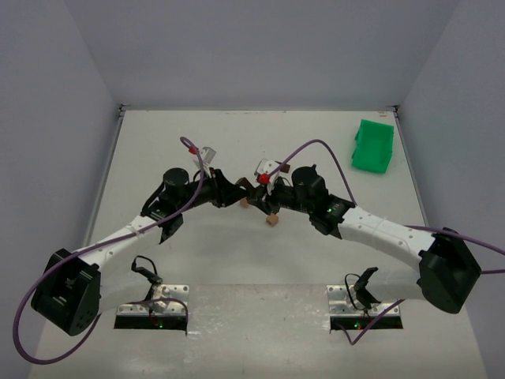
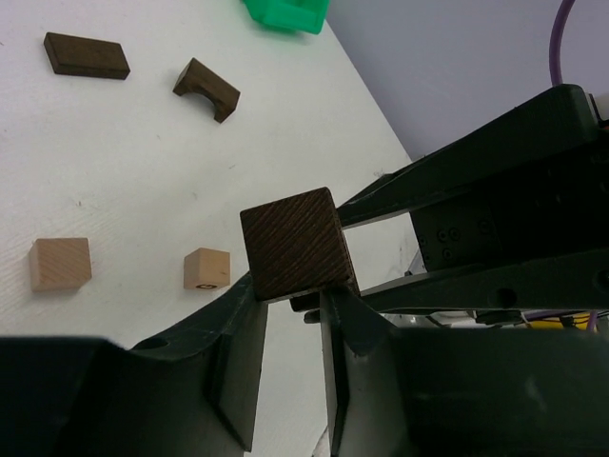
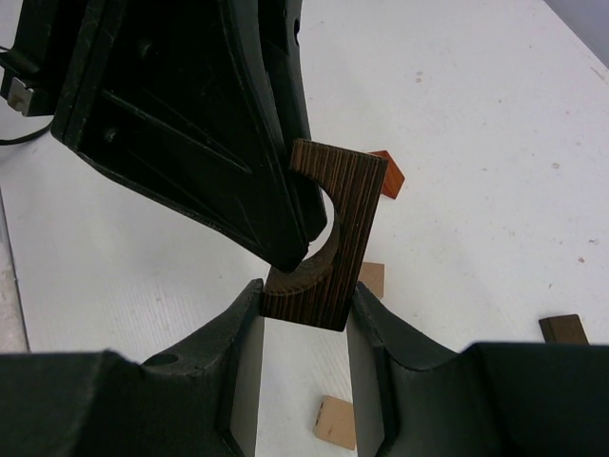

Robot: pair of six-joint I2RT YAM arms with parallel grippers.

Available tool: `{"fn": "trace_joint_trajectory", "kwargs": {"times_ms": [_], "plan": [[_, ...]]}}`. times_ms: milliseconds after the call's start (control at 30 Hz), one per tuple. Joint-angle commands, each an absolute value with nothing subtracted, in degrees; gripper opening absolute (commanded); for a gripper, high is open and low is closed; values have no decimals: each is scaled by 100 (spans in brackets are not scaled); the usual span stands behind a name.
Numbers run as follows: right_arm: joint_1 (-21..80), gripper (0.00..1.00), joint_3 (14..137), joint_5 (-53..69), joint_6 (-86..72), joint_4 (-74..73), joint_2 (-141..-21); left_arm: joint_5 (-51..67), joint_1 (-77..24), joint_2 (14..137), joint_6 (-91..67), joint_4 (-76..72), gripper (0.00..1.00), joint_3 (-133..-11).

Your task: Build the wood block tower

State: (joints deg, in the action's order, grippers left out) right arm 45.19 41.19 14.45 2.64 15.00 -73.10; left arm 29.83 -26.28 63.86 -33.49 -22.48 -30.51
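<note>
- Left pincer (image 2: 297, 297) is closed narrow, and its tips are at the hollow of the held dark block (image 2: 295, 243). The left wrist view shows this block as a square face with striped grain, tilted a little.
- Right pincer (image 3: 306, 303) grips the same block from its two flat sides, with a moderate gap between the jaws. In the right wrist view the block has a round hollow cut in one side, and one tip of the left pincer reaches into this hollow.
- Both pincers meet above the middle of the desk (image 1: 197, 142), so the held dark block is in the air between them and not on the surface.
- Other blocks lie loose on the desk, each apart from the others. A flat dark block (image 2: 86, 55) and a small dark arch (image 2: 206, 89) are farther from the left pincer.
- A tan cube (image 2: 59, 264) and a smaller tan block (image 2: 206, 268) lie nearer to it.
- A reddish block (image 3: 390, 179) lies on the desk behind the held one, partly hidden by it.
- A green bin (image 1: 372, 146) stands near the far right corner of the desk, well apart from the blocks.
</note>
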Motion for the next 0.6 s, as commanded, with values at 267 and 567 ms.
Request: {"fn": "trace_joint_trajectory", "kwargs": {"times_ms": [267, 567], "plan": [[4553, 15, 4244, 1487, 579, 1408, -7295, 3379, -2689, 6232, -3076, -2600, 63, -3076], [4553, 14, 4254, 1595, 764, 1204, -7224, 3197, -2689, 6083, -3139, -2601, 74, -3032]]}}
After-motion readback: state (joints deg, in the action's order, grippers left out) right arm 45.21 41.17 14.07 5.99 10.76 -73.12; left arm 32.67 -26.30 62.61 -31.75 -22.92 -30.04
